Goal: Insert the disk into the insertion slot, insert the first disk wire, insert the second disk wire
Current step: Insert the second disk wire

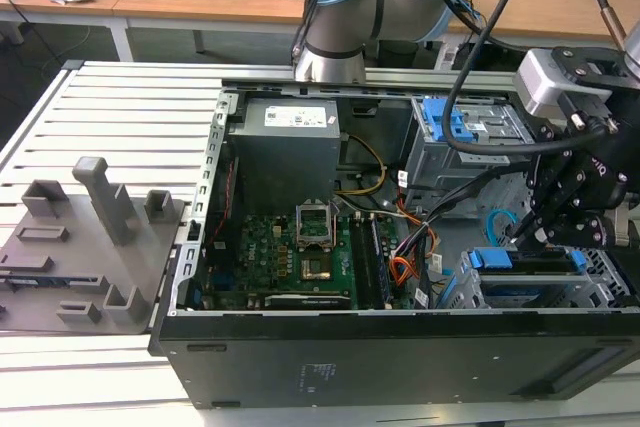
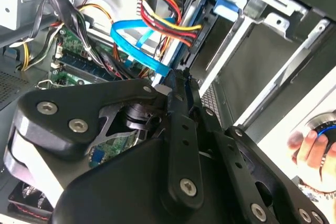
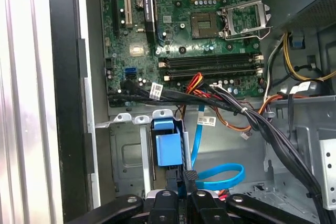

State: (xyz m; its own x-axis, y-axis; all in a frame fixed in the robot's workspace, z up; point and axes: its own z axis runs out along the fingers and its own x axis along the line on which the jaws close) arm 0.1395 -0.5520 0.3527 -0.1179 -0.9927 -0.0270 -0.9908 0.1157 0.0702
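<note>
The disk (image 1: 530,265) in its bright blue carrier (image 3: 167,149) sits inside the insertion slot (image 1: 605,287), a low perforated metal cage at the case's front corner on the exterior view's right. My gripper (image 1: 522,235) hangs just over the disk's inner end, its fingertips (image 2: 176,80) almost together. The light-blue second disk wire (image 3: 220,176) loops beside the cage and ends right at my fingertips (image 3: 187,174), which look shut on its plug. An orange-red wire (image 1: 400,272) curls by the motherboard's edge. The first disk wire, a red-yellow-black bundle (image 2: 168,19), reaches a black connector at the disk's end.
The open case holds the motherboard (image 1: 290,252), the power supply (image 1: 285,147) and a taller grey cage with blue latches (image 1: 465,132). Thick black cables (image 3: 252,116) cross near the slot. A grey fixture (image 1: 90,237) lies outside the case. A person's hand (image 2: 310,148) holds a device.
</note>
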